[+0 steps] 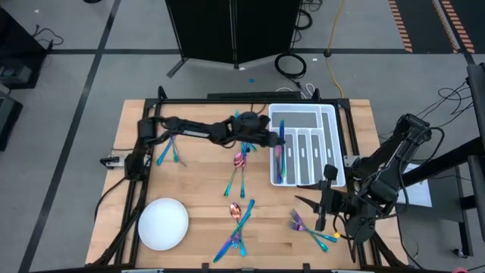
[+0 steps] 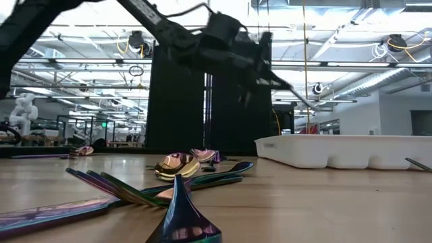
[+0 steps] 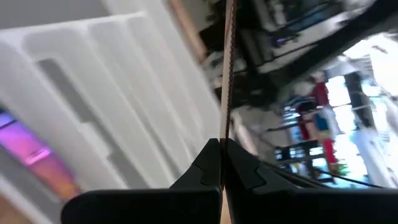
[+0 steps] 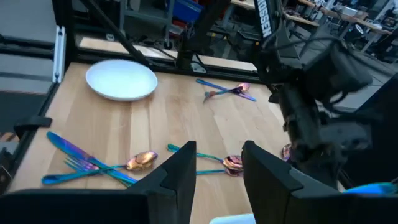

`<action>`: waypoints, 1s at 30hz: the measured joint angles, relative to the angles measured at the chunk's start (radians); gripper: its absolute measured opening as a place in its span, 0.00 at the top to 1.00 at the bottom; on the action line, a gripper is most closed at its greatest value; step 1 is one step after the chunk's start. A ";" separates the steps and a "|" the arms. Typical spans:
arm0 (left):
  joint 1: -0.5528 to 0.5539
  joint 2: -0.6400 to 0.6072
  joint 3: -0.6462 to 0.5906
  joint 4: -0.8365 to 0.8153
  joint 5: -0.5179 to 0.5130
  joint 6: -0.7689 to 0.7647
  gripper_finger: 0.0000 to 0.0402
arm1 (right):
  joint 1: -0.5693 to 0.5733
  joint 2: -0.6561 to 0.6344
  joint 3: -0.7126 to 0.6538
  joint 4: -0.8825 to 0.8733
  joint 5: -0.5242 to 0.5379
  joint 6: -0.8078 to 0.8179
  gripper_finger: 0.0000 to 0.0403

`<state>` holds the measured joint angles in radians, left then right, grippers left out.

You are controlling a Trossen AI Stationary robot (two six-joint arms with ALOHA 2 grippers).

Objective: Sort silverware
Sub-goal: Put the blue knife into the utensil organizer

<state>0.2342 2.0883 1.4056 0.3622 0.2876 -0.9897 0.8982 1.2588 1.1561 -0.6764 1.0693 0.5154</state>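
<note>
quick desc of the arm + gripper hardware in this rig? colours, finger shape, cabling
Both arms are black and slim-linked. The left arm ends in a compact gripper. The right arm carries exposed black cables looped along its links. Right gripper: two flat, blocky matte-black fingers with angled tips. White lettering runs along one link of the far arm, unreadable here.

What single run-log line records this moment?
left hand: shut on knife, over tray | right hand: open, empty, near table edge | loose silverware on table

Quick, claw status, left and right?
Left claw: closed on a knife, over the white tray.
Right claw: open, empty.
</note>
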 joint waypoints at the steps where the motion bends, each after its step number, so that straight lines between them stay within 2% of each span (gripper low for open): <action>1: 0.002 0.018 0.016 -0.024 -0.001 -0.001 1.00 | 0.003 -0.001 0.000 -0.010 -0.001 0.005 0.72; 8: 0.001 0.079 0.038 -0.056 -0.019 -0.027 1.00 | 0.013 -0.002 0.000 -0.056 -0.001 0.028 0.72; 13: 0.004 0.080 0.038 -0.163 -0.072 -0.026 1.00 | 0.013 -0.002 0.000 -0.056 0.000 0.028 0.72; 23: 0.001 0.080 0.038 -0.193 -0.060 -0.018 1.00 | 0.011 -0.002 0.000 -0.050 0.005 0.022 0.72; 30: -0.006 0.080 0.038 -0.190 -0.060 0.005 0.93 | 0.011 -0.002 0.000 -0.050 0.005 0.022 0.72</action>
<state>0.2278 2.1684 1.4433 0.1720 0.2280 -0.9851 0.9096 1.2568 1.1557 -0.7265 1.0744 0.5377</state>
